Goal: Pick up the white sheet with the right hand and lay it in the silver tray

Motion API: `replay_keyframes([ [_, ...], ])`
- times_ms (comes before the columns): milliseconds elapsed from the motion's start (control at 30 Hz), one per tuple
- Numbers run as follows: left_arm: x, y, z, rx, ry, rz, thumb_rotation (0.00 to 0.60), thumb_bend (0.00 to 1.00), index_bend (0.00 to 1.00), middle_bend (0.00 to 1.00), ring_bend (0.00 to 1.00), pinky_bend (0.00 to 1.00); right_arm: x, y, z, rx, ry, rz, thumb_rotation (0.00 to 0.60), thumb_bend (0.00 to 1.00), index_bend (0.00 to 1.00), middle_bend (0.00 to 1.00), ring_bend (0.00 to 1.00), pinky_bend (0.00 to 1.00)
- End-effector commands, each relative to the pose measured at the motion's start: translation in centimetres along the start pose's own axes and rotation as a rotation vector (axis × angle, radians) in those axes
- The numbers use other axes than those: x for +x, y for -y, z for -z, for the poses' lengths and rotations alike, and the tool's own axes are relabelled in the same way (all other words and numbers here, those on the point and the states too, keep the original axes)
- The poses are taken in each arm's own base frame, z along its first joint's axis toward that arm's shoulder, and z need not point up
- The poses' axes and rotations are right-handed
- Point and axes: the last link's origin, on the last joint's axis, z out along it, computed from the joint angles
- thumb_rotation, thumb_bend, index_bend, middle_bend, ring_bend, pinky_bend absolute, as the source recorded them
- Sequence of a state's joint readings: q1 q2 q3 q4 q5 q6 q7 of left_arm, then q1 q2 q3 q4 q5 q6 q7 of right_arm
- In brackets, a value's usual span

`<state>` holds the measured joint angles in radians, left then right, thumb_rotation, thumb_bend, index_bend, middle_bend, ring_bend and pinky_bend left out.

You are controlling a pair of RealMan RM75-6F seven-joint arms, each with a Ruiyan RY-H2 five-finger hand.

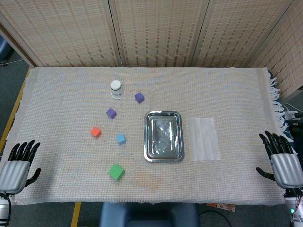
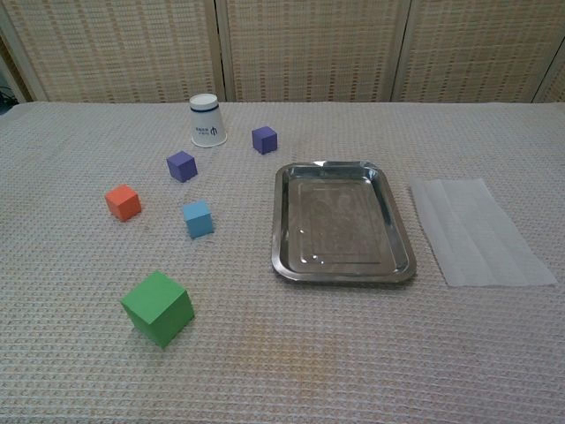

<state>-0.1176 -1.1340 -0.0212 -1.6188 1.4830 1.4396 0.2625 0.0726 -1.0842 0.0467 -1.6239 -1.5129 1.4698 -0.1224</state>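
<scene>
**White sheet flat on the bench, both hands released**

Your right hand (image 1: 281, 158) rests at the near right edge of the bench (image 1: 66, 184), fingers spread and holding nothing. Your left hand (image 1: 19, 161) sits at the near left edge, likewise released.

The white sheet (image 2: 478, 230) lies flat just right of the silver tray (image 2: 342, 223), not touching it, well apart from your right hand.

A beige woven cloth (image 1: 227, 90) covers the bench. Left of the tray you have two purple cubes (image 2: 181, 165), an orange cube (image 2: 123, 202), a blue cube (image 2: 199, 218), a green cube (image 2: 157, 307) nearest, and an upturned paper cup (image 2: 207, 120) farthest. Woven folding screens (image 1: 156, 30) close off the far side.
</scene>
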Motion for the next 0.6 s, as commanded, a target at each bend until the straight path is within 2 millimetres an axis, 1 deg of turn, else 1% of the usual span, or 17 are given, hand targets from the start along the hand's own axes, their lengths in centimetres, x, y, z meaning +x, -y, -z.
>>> replay_keyframes([
  [33,0.03,0.06,0.09,0.003,-0.001,-0.001,0.6,0.36,0.0,0.0,0.0,0.03,0.04,0.06,-0.04,0.004,-0.003,0.0,0.6,0.0,0.0,0.0,0.0,0.07],
  [233,0.22,0.17,0.48,0.006,-0.009,0.003,0.6,0.36,0.0,0.0,0.0,0.03,0.01,0.31,0.12,0.016,-0.003,-0.003,0.6,0.0,0.0,0.0,0.0,0.07],
  [600,0.13,0.37,0.58,0.021,-0.002,0.008,0.6,0.36,0.0,0.0,0.0,0.03,-0.17,0.67,-0.16,0.027,-0.002,-0.01,0.6,0.0,0.0,0.0,0.0,0.07],
])
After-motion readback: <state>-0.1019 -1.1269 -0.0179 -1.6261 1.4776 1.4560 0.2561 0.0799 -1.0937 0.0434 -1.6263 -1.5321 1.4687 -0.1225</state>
